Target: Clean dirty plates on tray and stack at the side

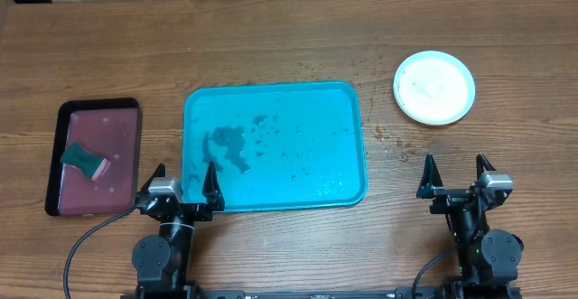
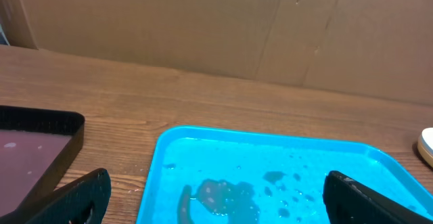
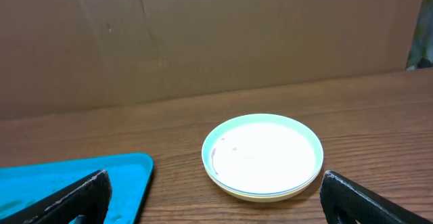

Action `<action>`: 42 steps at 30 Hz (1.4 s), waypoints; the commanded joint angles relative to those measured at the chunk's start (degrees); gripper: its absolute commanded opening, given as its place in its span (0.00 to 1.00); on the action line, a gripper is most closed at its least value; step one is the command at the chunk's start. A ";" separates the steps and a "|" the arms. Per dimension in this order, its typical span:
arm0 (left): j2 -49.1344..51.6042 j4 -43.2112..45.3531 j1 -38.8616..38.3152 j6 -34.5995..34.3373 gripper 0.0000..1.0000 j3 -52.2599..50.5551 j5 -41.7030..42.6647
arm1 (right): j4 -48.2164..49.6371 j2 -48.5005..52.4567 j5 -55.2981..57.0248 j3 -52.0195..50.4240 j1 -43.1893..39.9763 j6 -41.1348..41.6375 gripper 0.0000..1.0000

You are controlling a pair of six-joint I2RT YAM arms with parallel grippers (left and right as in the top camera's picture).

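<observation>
The turquoise tray (image 1: 271,89) lies in the middle of the table with no plates on it, only dark wet smears (image 1: 230,145) and drops. The plates (image 1: 433,87) sit stacked on the wood to the tray's right. In the right wrist view the plates (image 3: 262,156) show a whitish top with a mint rim, a yellowish edge beneath and faint red marks at the left. My left gripper (image 1: 185,174) hangs open at the tray's near left corner, over the tray (image 2: 270,176). My right gripper (image 1: 454,168) stands open and empty, nearer than the stack.
A black-rimmed maroon tray (image 1: 99,109) at the left holds a green sponge (image 1: 84,160). Wet specks (image 1: 388,141) dot the wood between the turquoise tray and the plates. A cardboard wall (image 3: 203,34) closes the far side of the table.
</observation>
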 commanded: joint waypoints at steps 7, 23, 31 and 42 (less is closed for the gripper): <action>-0.70 -0.09 -0.48 1.49 1.00 -0.26 -0.20 | 0.33 -0.46 0.39 -0.57 0.26 -0.20 1.00; -0.72 -0.31 -0.48 10.32 1.00 -0.26 -1.75 | 0.33 -0.46 0.39 -0.57 0.26 -0.20 1.00; -0.70 -0.20 -0.48 16.90 1.00 -0.26 -1.31 | 0.33 -0.46 0.39 -0.57 0.26 -0.20 1.00; -0.70 -0.17 -0.48 16.92 1.00 -0.26 -1.44 | 0.33 -0.46 0.39 -0.57 0.26 -0.20 1.00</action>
